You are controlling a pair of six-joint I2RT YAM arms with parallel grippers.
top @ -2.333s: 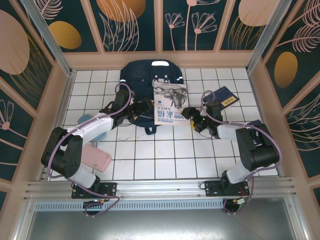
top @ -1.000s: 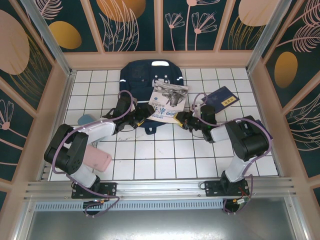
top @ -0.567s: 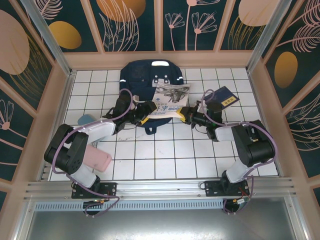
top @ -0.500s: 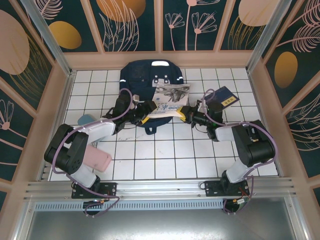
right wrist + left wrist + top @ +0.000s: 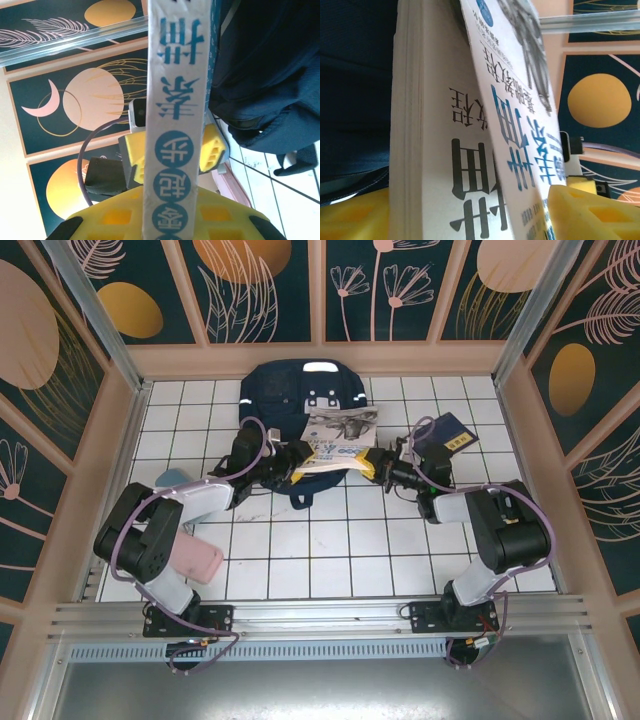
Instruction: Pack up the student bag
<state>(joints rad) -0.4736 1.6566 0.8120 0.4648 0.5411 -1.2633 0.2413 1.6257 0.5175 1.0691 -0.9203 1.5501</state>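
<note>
Left gripper (image 5: 290,464) is seen in the top view at 3 o'clock of a pale-blue object (image 5: 170,478), with a pink case (image 5: 192,556) lying at 7 o'clock of it. In the left wrist view its yellow pads (image 5: 355,217) are set against both sides of a thick white book (image 5: 445,150): one on the page block, one on the cover, jaws fairly wide around it. The book (image 5: 335,445) is held tilted on edge between the two grippers, cover with blue characters turned up. The student bag (image 5: 290,390) lies flat at 12 o'clock of the tiled table (image 5: 330,550), and the book overlaps its 5 o'clock corner. Navy fabric of the bag is seen behind the book in the left wrist view (image 5: 355,75) and at 2 o'clock in the right wrist view (image 5: 270,65). Right gripper (image 5: 372,468) is clamped narrow on the book's spine (image 5: 177,75). The left gripper's fingers (image 5: 136,155) are seen beyond, either side of the book. A small dark-blue book (image 5: 447,433) lies at 1 o'clock of the right gripper.
</note>
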